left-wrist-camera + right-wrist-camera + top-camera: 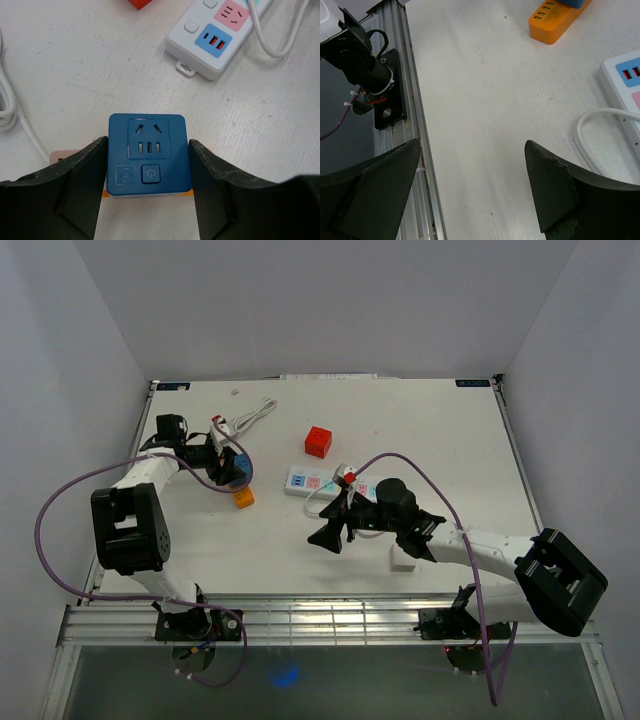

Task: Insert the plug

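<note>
My left gripper (228, 468) is shut on a blue cube socket adapter (148, 155); both fingers (80, 185) press its sides. The adapter (238, 470) sits on the middle part of an orange power strip (244, 498), whose edge shows just under it in the left wrist view (106, 193). Whether its pins are seated in the strip is hidden. My right gripper (333, 523) is open and empty over bare table, near the front rail in the right wrist view (470, 185). The orange strip (555, 20) and the blue adapter show far off at the top of that view.
A white power strip (310, 480) with pink and blue sockets lies mid-table, also in the left wrist view (215, 35), its white cable (590, 135) looping nearby. A red cube (318, 441) stands behind it. A white plug with cable (250, 418) lies at the back left. A white block (402, 560) lies under my right arm.
</note>
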You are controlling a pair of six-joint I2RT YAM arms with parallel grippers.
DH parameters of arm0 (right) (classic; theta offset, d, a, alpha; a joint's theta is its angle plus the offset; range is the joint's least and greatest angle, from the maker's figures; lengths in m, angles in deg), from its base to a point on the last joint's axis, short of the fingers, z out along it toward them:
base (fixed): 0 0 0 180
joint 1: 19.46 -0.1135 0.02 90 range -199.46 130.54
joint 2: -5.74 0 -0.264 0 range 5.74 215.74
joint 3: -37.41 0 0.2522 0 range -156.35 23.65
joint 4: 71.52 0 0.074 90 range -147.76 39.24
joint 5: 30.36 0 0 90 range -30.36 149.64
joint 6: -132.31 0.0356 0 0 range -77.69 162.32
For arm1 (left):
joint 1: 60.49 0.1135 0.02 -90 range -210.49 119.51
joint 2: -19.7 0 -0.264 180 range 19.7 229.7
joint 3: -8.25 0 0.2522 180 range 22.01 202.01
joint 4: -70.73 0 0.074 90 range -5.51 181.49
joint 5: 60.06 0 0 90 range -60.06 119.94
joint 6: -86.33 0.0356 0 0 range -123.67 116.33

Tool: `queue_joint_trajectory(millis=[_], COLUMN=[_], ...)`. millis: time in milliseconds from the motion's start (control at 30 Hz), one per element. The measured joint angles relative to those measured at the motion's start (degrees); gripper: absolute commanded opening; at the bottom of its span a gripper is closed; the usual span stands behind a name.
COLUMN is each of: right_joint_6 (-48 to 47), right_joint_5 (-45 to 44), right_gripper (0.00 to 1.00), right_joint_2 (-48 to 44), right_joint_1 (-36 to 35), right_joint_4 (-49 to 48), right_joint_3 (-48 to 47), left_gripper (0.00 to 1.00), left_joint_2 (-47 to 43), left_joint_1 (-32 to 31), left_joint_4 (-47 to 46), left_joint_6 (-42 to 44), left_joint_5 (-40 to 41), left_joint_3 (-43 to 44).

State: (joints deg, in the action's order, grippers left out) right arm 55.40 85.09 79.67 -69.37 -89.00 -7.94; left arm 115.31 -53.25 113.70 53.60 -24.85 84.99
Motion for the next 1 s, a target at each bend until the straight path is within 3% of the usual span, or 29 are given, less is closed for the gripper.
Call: queue_joint_trajectory(millis=[533,1000], right_joint_6=[0.04,0.02], right_joint_5=[0.00,-1.22], right_gripper=[0.90,0.90], right_joint_2=[0.00,0.00], right_joint_1=[0.00,0.00], right_joint_4=[-0.31,0.09], right_joint_3=[0.00,-0.44], left_gripper=[0.00,0.00], left_joint_2=[-0.79,-15.47], left_joint_1=[0.98,-13.16], left_joint_4=[-7.45,-19.19], left_joint_6=[-8.28,-27.56], left_joint_5=[-5.81,2.38], left_joint_3=[-4.52,-18.73])
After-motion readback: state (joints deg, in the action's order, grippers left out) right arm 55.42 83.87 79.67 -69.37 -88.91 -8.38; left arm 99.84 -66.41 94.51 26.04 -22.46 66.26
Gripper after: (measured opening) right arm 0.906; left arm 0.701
